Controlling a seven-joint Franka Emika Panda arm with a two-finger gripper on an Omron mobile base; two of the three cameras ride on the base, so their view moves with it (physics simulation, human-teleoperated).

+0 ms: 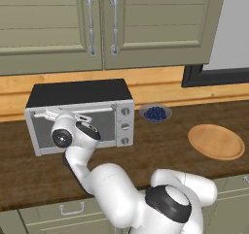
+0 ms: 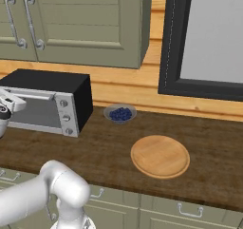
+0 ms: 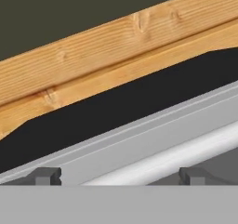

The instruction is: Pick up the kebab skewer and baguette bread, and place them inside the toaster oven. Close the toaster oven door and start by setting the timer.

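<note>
The dark wooden countertop (image 1: 160, 155) carries the silver boxy toaster oven with black top (image 1: 78, 93) at its left rear. Its grey glass drop-down door (image 1: 102, 126) stands closed. The two-finger gripper (image 3: 116, 175) hovers at the horizontal silver bar handle (image 3: 186, 155), jaws spread wide, holding nothing.

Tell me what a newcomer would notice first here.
The white arm reaching to the silver toaster oven at the counter's left, its open gripper at the door's bar handle, door shut. Right of the oven sit a bowl of blueberries and an empty round wooden plate.
</note>
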